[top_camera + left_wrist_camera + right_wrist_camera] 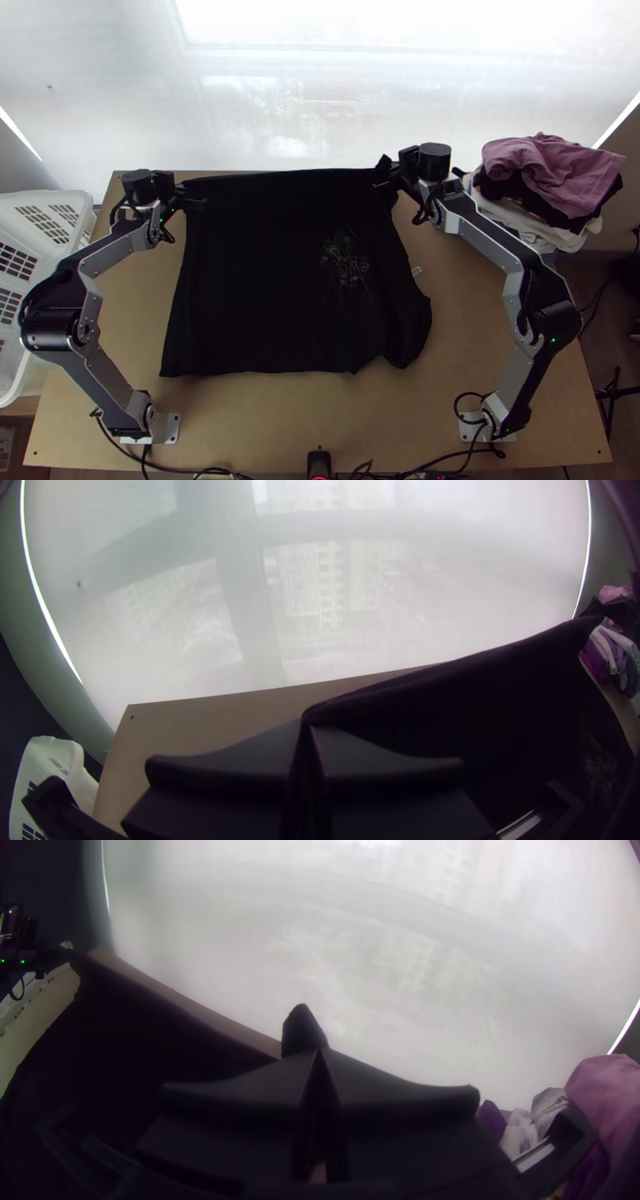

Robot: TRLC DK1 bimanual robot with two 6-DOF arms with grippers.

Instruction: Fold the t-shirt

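Black t-shirt (264,272) gripped at both far corners on the bench (264,416)

The t-shirt is laid broadly spread over the middle of the bench, its far edge drawn nearly straight along the bench's far edge. Toward the bench's right side the cloth is left looser, with a rumpled bulge and a small pale tag (417,271) at its border. At the bench's far left, one corner is clasped by the left gripper (307,730), its jaws clenched on the fabric. At the bench's far edge, right of the middle, the other corner is pinched by the right gripper (320,1055), its jaws likewise clenched, a tuft poking out beyond them.

The garment should be found light, limp and thin, unlikely to be damaged but easily creased. Little stiffness can be expected, so single-point holds would let it sag; a paired hold at the corners is judged best, kept evenly tensioned. If the far edge is to be brought toward the bench's near edge, both corners should be moved together, lest the looser right side be bunched underneath.
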